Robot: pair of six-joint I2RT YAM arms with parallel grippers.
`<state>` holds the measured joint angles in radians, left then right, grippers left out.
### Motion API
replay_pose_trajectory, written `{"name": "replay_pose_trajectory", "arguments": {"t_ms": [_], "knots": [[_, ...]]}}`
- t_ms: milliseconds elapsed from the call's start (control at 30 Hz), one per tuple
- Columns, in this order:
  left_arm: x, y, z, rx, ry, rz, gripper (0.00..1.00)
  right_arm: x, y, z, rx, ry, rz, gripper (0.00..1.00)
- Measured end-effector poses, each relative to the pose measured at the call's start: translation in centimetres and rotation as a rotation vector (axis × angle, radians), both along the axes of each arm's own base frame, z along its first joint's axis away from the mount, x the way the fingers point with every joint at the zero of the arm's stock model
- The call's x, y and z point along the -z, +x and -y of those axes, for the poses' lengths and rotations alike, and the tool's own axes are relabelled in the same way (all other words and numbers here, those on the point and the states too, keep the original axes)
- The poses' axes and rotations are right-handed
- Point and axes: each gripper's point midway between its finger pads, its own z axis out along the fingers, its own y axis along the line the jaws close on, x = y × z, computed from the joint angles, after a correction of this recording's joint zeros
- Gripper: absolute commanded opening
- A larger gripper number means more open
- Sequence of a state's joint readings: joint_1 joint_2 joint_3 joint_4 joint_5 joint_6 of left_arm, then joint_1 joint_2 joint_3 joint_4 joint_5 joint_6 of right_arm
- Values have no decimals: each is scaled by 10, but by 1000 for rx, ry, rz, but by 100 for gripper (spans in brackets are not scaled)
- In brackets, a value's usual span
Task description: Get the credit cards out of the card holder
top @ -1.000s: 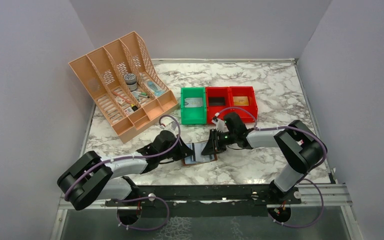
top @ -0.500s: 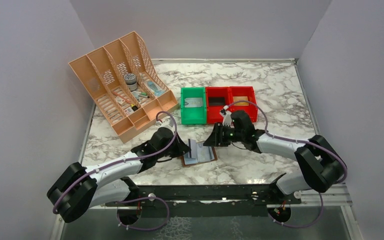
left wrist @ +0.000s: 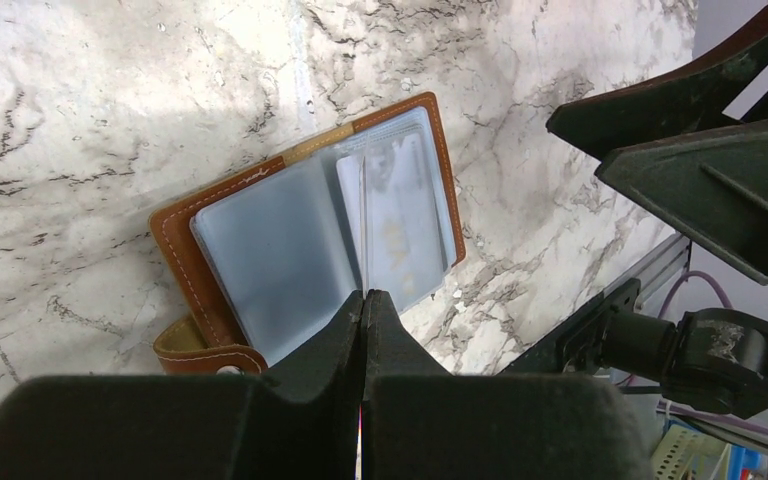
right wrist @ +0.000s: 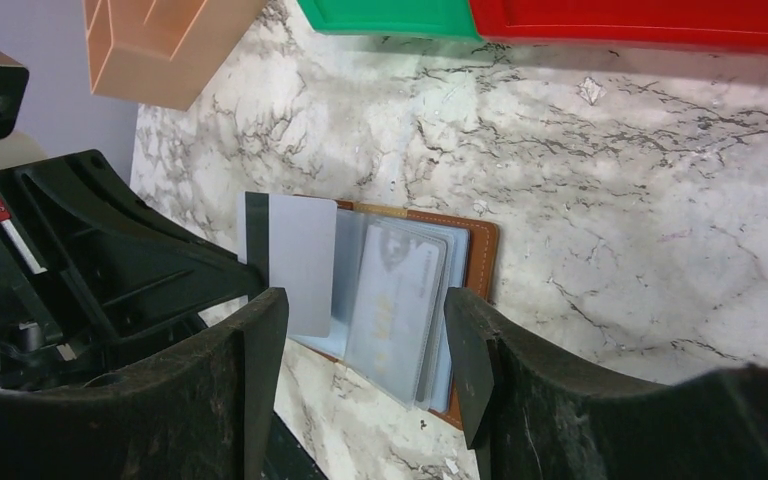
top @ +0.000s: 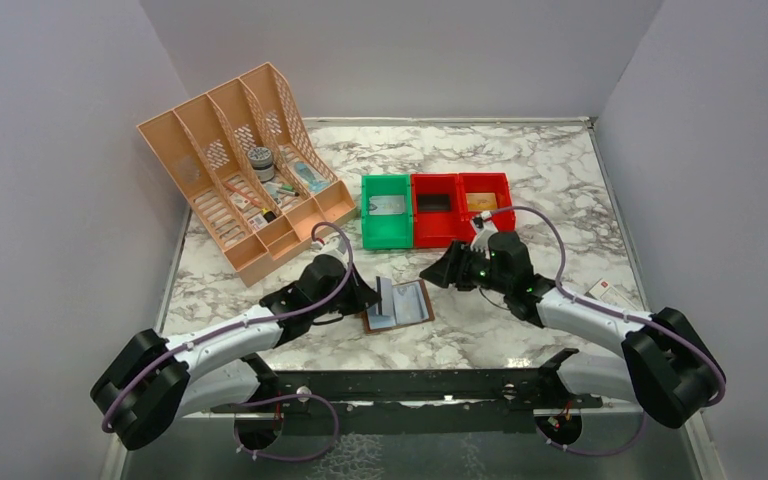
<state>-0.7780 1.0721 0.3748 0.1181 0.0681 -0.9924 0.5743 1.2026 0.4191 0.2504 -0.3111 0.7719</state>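
Observation:
The card holder (top: 405, 306) lies open on the marble, brown leather with pale sleeves; it also shows in the left wrist view (left wrist: 270, 250) and the right wrist view (right wrist: 475, 260). My left gripper (top: 373, 297) is shut on a credit card (top: 386, 294) with a dark band. It holds the card upright over the holder's left half, edge-on in the left wrist view (left wrist: 363, 230) and flat-on in the right wrist view (right wrist: 298, 262). Another card (right wrist: 395, 295) sits in a sleeve. My right gripper (top: 438, 272) is open and empty, just right of the holder (right wrist: 365, 370).
A peach file organiser (top: 245, 180) stands at the back left. A green bin (top: 386, 210) and two red bins (top: 460, 207) stand behind the holder. A small white-and-red box (top: 610, 292) lies at the right. The black rail (top: 440, 385) runs along the near edge.
My right gripper has drawn back from over the holder to the right. My left gripper has raised the card upright and stays shut on it.

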Motion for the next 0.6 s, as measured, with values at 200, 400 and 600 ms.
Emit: {"name": "replay_pose_trajectory", "arguments": {"t_ms": [200,400,600], "knots": [[-6,0,0,1,-13,15,0,-4,-2,-4,-22,35,32,60],[-17,2,3,5,-43,47,0,-14,-13,-16,-126,103,72,60],[-33,5,11,23,-103,92,0,-11,-21,-26,-206,145,53,56]]}}
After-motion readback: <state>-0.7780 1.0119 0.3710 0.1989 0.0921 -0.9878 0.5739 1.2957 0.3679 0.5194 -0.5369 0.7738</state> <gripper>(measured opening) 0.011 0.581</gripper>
